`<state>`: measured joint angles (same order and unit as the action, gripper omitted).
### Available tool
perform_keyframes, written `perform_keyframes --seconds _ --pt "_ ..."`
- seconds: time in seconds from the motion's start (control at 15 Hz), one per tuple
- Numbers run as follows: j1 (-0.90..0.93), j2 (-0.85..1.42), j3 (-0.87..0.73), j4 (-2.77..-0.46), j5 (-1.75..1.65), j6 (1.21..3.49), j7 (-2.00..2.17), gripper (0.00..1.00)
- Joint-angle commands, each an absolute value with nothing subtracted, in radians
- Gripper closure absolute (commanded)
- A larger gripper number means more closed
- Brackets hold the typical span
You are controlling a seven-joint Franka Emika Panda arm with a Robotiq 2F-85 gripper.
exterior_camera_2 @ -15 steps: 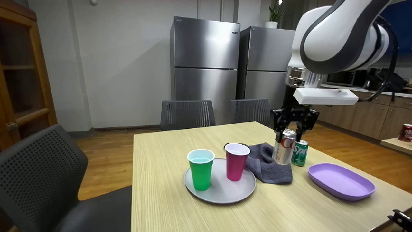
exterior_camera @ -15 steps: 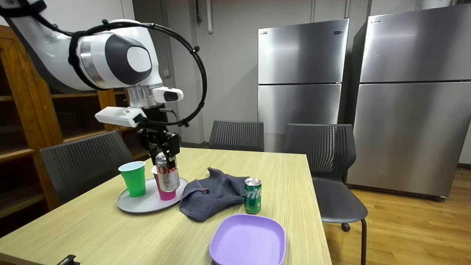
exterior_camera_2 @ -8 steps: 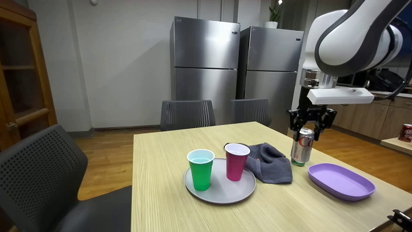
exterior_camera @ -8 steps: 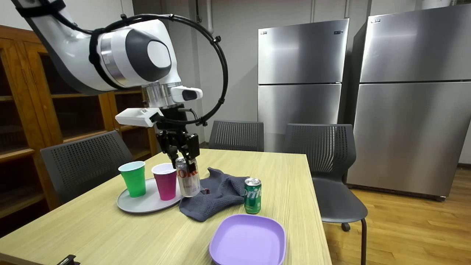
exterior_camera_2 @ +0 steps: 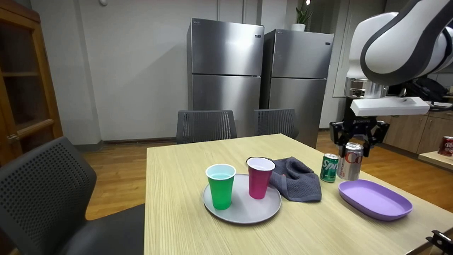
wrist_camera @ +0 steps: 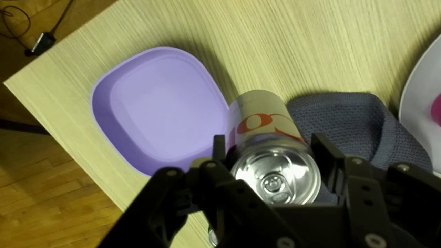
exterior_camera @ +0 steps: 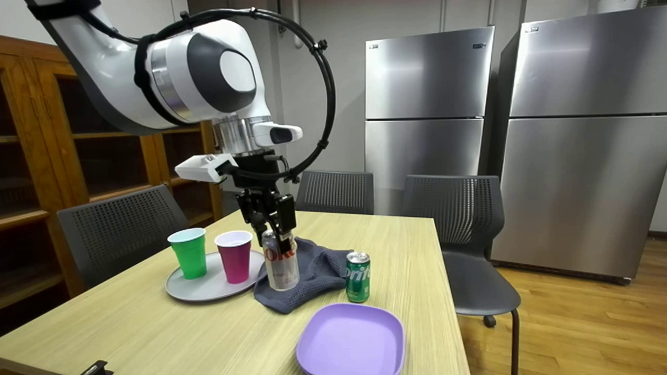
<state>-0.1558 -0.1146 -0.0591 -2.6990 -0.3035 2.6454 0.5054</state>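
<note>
A silver Coke can (exterior_camera: 282, 273) with red lettering is held off the table, slightly tilted, by my gripper (exterior_camera_2: 354, 151). In the wrist view the gripper (wrist_camera: 268, 148) has its black fingers on both sides of the can (wrist_camera: 275, 172), near its shiny top. Below and beside it lie a purple square plate (wrist_camera: 165, 103) and a dark grey cloth (wrist_camera: 344, 120). In an exterior view the can (exterior_camera_2: 349, 168) appears just right of a green Sprite can (exterior_camera_2: 329, 168) and behind the purple plate (exterior_camera_2: 375, 200). The can's underside is hidden in the wrist view.
A round grey plate (exterior_camera_2: 247, 214) carries a green cup (exterior_camera_2: 221, 191) and a magenta cup (exterior_camera_2: 259, 182), both upright. The Sprite can (exterior_camera: 358, 278) stands between the cloth (exterior_camera: 312, 271) and the purple plate (exterior_camera: 351, 338). Dark chairs (exterior_camera: 453, 208) surround the table.
The arm has carried the Coke can rightward in both exterior views, away from the cups. It sits a little lower in one, and the Sprite can is uncovered again. The grip has not changed.
</note>
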Motion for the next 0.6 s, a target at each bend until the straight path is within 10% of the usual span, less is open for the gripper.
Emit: perform_keyframes --seconds 0.0,0.53 --pt "-0.193 -0.194 -0.06 -2.747 -0.351 2.607 0.558 0.62" --pt "-0.267 -0.227 -0.072 -2.787 -0.382 2.6 0.59 0.62"
